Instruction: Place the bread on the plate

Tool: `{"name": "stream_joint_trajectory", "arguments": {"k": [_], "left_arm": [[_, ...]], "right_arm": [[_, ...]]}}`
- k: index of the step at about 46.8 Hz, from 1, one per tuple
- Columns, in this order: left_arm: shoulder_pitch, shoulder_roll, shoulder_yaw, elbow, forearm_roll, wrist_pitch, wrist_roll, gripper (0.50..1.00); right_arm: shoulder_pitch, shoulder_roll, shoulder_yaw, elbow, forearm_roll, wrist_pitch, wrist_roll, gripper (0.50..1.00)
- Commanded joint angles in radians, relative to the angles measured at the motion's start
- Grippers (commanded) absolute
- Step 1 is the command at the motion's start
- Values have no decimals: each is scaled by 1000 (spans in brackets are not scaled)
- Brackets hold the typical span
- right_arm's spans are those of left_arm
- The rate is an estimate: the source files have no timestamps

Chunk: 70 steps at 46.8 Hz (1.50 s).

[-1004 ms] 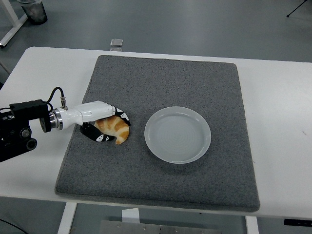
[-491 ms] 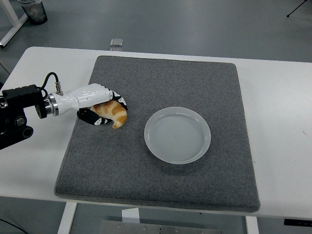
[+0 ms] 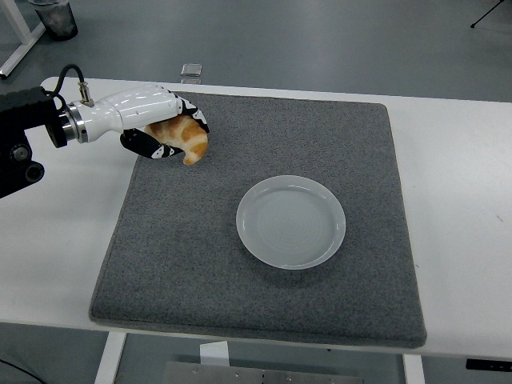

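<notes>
The croissant [image 3: 184, 136], golden with darker brown bands, was held in the left hand [image 3: 164, 128] above the far-left part of the grey mat [image 3: 264, 304], clear of the surface, with its pointed lower tip hanging down past the fingers. The white-backed hand was closed around it: the black-tipped fingers [image 3: 152, 150] curled round the far side of the pastry, the thumb along its near side, while the back of the hand covered its upper left side, so that only the right and lower part of the croissant showed. As a judgement, the pick-up was done and the carry was under way, but the placing was not yet made. The white plate [image 3: 264, 240] lay bare near the middle of the mat, well apart from the croissant, to its right and nearer the table's front edge. What was left, then, was to bring the hand across and toward the near side until the croissant was over the plate, lower it and let go. The grasp looked secure enough, though how firmly the fingers pressed the soft pastry could not be told. The white table [image 3: 464, 160] carried the mat; the right arm was nowhere to be seen.
</notes>
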Motion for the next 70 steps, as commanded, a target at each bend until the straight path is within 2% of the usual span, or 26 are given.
{"name": "stream_joint_trajectory", "arguments": {"k": [1, 9, 22, 34, 39, 46, 61, 70], "left_arm": [[-30, 0, -1, 0, -2, -2, 0, 500], [-93, -3, -1, 0, -1, -8, 0, 500], [-213, -28, -3, -12, -22, -95, 2, 500], [-289, -155, -1, -36, -50, -183, 5, 500], [-296, -206, -1, -49, -50, -184, 6, 500], [-289, -238, 5, -50, -48, -184, 9, 500], [-208, -333, 74, 13, -27, -172, 18, 500], [-162, -394, 120, 68, 36, -166, 45, 500]], "right_arm": [[0, 0, 0, 0, 0, -1, 0, 952], [0, 0, 0, 0, 0, -1, 0, 952], [0, 0, 0, 0, 0, -1, 0, 954], [0, 0, 0, 0, 0, -1, 0, 952], [0, 0, 0, 0, 0, -1, 0, 952], [0, 0, 0, 0, 0, 1, 0, 952], [0, 0, 0, 0, 0, -1, 0, 952], [0, 0, 0, 0, 0, 1, 0, 952]]}}
